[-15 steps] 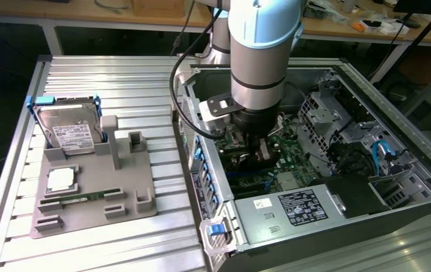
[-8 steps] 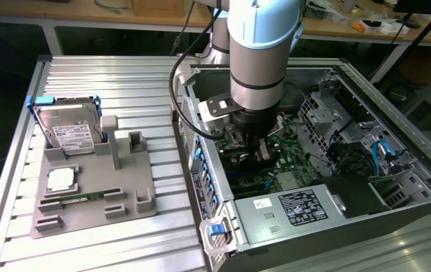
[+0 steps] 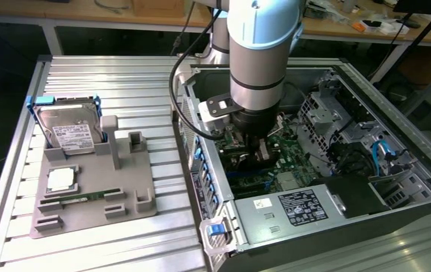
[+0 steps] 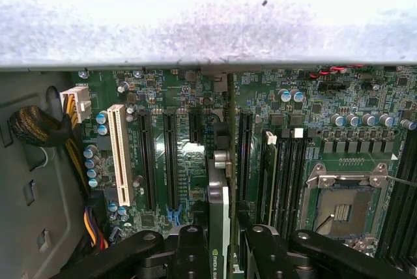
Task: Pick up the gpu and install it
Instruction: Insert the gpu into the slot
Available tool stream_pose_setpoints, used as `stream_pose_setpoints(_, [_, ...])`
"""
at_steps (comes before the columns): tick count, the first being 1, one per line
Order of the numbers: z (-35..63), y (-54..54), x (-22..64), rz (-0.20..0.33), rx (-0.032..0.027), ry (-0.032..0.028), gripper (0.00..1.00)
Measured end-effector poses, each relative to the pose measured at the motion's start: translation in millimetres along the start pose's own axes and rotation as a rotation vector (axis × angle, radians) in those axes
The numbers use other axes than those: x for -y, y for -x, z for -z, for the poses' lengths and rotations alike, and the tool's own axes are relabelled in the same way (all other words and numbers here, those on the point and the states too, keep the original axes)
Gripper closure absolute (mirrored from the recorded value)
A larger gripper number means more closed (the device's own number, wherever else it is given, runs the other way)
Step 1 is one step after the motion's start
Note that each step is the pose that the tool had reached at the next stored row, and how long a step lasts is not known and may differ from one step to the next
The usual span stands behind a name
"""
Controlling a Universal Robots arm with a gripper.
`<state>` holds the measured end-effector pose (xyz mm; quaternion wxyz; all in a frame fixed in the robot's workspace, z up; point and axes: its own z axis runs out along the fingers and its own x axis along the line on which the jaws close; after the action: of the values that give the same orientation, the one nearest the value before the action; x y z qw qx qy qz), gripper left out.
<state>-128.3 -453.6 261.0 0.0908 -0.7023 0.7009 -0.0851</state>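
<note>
GPU (image 4: 221, 217) held edge-on inside an open computer case (image 3: 397, 187), pinched between the two dark fingers of the Universal Robots arm's gripper (image 4: 225, 253); the jaws are closed against the card's two faces, and a green logo shows on the side nearest the camera. In the exterior view, the gripper (image 3: 255, 148) is down inside the case, low over the green motherboard (image 3: 280, 153). The wrist view has the card hanging lengthwise along the row of expansion slots, between a long black slot (image 4: 171, 161) and another (image 4: 244, 155), with the bare CPU socket (image 4: 342, 210) off to one side. On the grey fixture tray (image 3: 125, 192) outside the case, towards the exterior view's left, a hard drive (image 3: 68, 127) stands in its blue frame and a memory stick (image 3: 79, 198) stands on its long edge. The pick-up looks complete. Whether the card's edge has entered a slot cannot be told, so the install itself counts as unfinished.
</note>
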Motion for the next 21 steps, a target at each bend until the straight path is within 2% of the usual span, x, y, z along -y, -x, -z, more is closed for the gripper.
stream_pose_setpoints(9, [0.3, -0.1, -1.7, -0.001, -0.0002, 0.0001, 0.73])
stream_pose_setpoints(12, [0.2, -0.4, -1.8, -0.004, -0.0038, 0.0002, 0.73])
stream_pose_setpoints(21, [-0.4, -1.2, -1.9, -0.018, -0.0099, 0.0000, 0.73])
